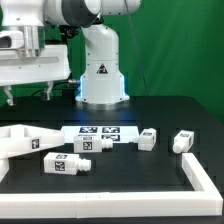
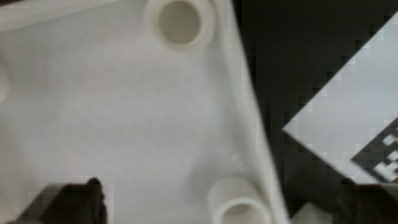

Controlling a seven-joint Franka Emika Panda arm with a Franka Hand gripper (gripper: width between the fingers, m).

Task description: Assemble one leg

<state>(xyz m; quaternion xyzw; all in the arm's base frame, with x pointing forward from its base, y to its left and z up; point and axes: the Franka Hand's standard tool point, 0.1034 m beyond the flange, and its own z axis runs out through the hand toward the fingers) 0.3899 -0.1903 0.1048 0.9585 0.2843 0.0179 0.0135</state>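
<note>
The gripper [image 1: 30,93] hangs above the table panel [image 1: 20,140], a large flat white piece with round holes, at the exterior view's left edge. It is well above the black table [image 1: 140,165]. In the wrist view its 2 dark fingertips [image 2: 71,203] stand spread wide apart with nothing between them. Below them lies the panel's white surface with 1 round hole [image 2: 178,20] near its edge and a second hole [image 2: 240,197] closer to the fingers.

4 legs lie loose on the table, none of them touched by the arm. The near leg [image 1: 62,165] lies on its side just beside the panel's front corner. The second leg [image 1: 90,146] sits close behind it at the front edge of the marker board [image 1: 100,132]; whether those 2 touch is hard to tell at this resolution. The third leg [image 1: 148,138] lies just off the marker board's end toward the exterior view's right, and the fourth leg [image 1: 183,141] is farther right, apart from the rest. Each shows black-and-white tag stickers.

A white rail [image 1: 195,178] runs along the table's front and right border. The robot base [image 1: 102,75] stands behind the marker board, before a green backdrop [image 1: 180,50].
</note>
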